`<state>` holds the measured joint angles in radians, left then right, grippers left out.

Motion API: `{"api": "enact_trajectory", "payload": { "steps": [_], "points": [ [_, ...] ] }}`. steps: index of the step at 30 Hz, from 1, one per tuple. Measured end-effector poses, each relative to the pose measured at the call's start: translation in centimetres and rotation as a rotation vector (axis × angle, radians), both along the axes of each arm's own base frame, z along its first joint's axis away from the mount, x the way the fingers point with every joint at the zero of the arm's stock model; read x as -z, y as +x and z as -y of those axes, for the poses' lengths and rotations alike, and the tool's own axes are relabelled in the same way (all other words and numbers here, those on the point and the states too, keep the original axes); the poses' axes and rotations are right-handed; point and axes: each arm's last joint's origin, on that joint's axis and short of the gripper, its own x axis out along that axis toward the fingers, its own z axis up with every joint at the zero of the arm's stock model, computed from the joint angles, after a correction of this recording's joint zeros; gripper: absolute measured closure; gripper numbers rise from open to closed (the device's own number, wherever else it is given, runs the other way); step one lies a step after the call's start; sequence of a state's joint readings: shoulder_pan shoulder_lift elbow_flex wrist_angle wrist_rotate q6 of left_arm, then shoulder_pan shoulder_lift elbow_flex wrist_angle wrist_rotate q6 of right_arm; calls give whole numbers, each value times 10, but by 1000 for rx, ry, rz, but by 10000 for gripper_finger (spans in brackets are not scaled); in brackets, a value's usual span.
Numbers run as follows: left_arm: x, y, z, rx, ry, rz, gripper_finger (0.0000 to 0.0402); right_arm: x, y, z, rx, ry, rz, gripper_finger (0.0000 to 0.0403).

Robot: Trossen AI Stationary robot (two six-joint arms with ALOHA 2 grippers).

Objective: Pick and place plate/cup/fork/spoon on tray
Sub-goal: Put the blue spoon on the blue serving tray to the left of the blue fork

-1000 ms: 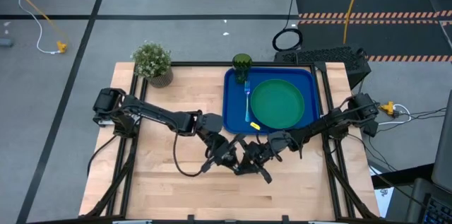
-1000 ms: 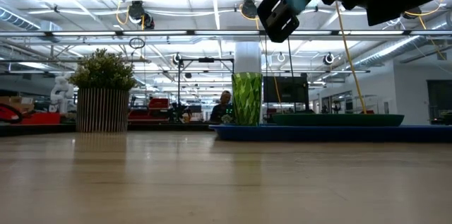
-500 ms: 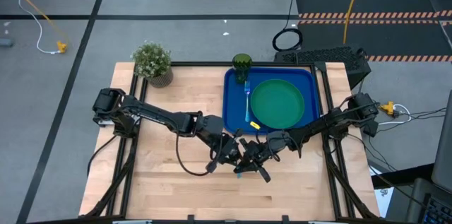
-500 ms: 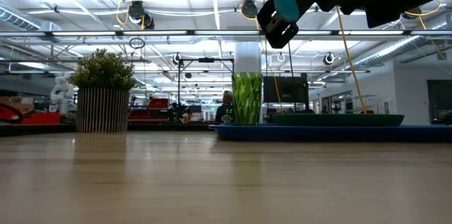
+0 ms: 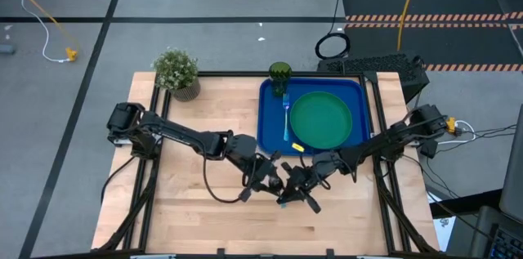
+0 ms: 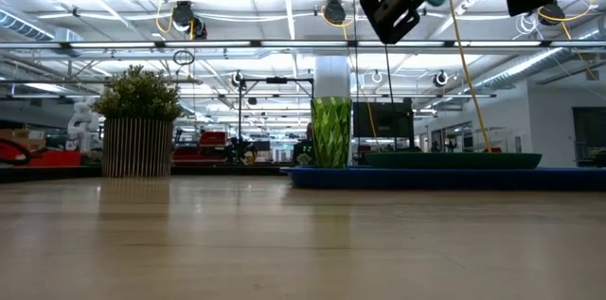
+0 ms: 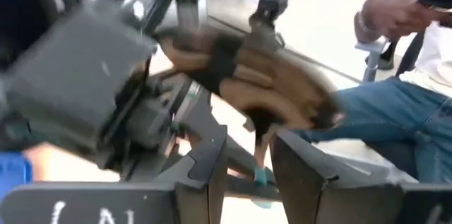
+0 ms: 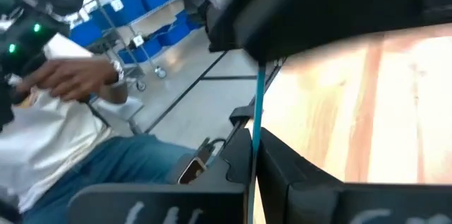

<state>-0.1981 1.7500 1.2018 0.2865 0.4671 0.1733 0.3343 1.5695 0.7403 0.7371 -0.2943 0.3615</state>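
The right hand (image 5: 288, 194) clamped the spoon (image 8: 255, 128); the left hand (image 5: 274, 180) loosened.

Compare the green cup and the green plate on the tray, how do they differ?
The cup is small and stands upright at the blue tray's far corner; the plate is wide, flat and fills most of the tray. The cup looks dark and translucent with a faceted pattern; the plate is a plain, lighter green. The fork lies beside the plate, below the cup. Both rest on the tray.

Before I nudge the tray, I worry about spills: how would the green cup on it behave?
The cup stands upright at the blue tray's far corner and looks taller than wide, so it may tip. It appears translucent plastic, probably light and not brittle. Round walls suggest it would roll if it fell.
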Motion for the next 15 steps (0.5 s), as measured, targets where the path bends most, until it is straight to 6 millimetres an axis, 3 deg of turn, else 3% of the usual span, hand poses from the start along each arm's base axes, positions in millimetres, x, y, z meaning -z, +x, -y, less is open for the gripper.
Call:
{"api": "enact_trajectory", "payload": {
  "steps": [15],
  "points": [
    [-8, -3, 23, 129, 20, 163, 293, -6, -4, -9, -135, -21, 86, 403]
  ]
}}
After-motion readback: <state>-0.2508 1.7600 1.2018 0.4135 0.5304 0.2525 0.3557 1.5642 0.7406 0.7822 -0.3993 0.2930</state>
